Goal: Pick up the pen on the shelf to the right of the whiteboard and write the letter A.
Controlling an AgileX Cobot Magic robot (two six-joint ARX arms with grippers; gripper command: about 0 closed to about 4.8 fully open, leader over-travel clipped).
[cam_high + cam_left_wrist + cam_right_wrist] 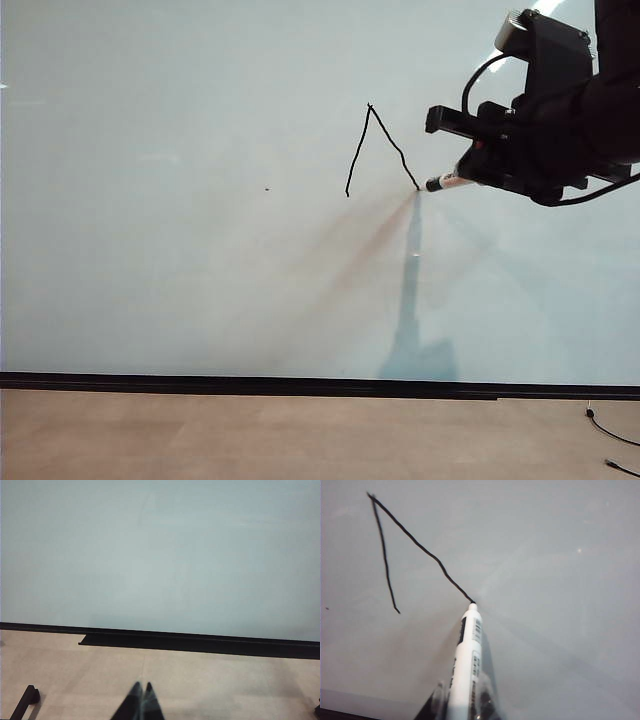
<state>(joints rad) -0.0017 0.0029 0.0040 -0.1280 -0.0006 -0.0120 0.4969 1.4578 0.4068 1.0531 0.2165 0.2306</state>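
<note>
Nearest the lens in the right wrist view: pen, white barrel with black lettering, clamped in the right claw, which is shut tight round the barrel low in that picture; only blurry bits of the fingers show there. Pen tip touches the whiteboard right at the end of the drawn line.

Exterior view, left to right: big pale glossy whiteboard fills nearly the whole picture, black strip along its bottom edge, tan counter below it. Tiny dark speck left of centre. Then the letter A, only partly drawn: two thin wobbly black strokes meeting at a peak, no crossbar. Left stroke ends low; right stroke runs down to the pen tip. Pen lies nearly level, tip pointing left, touching the board. Right claw holds it, black arm coming in from the upper right corner. Grey shadow of pen and arm falls on the board under the tip. Black cable on the counter at far right.

Left claw: low over the counter, well away from the writing, fingertips pressed together, holding nothing, pointing at the whiteboard.
</note>
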